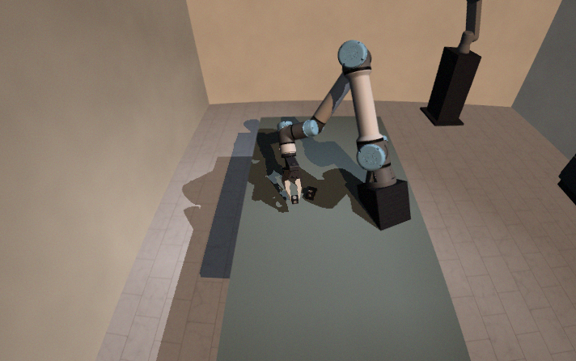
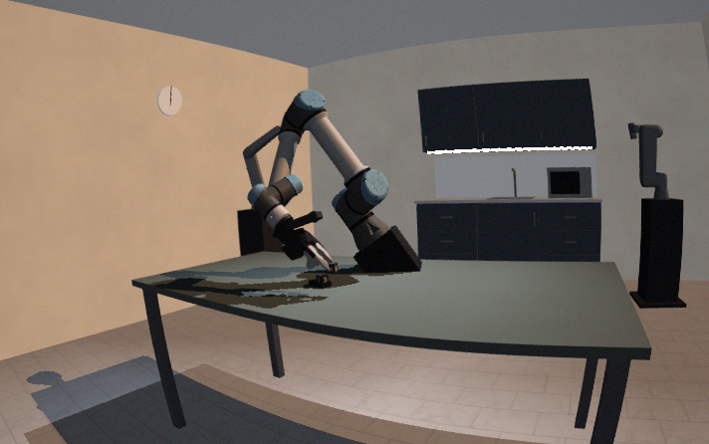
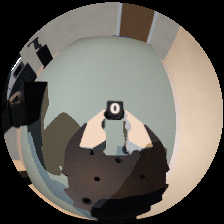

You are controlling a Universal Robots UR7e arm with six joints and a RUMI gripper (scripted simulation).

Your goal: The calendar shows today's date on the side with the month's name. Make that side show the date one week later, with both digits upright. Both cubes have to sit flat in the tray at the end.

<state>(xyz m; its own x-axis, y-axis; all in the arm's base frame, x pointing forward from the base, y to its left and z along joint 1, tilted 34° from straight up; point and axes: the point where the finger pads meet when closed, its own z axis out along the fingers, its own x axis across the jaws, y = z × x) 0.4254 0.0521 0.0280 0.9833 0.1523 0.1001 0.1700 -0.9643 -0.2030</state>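
One date cube (image 3: 115, 109) is clamped in my end effector (image 1: 294, 196), white 0 facing the wrist cam, held just above the worktop (image 1: 331, 272). It's right beside the dark calendar tray (image 1: 311, 193), on the side away from the arm's black pedestal (image 1: 393, 212).

text: "0" | on: dark cube (image 3: 115, 109) face | held in tool (image 3: 114, 121)

The small dark numbered cube (image 1: 294, 197) sits between the two-jaw gripper's (image 1: 294, 194) fingers, just left of the dark calendar tray (image 1: 311, 193) on the grey-green table (image 1: 340, 276).
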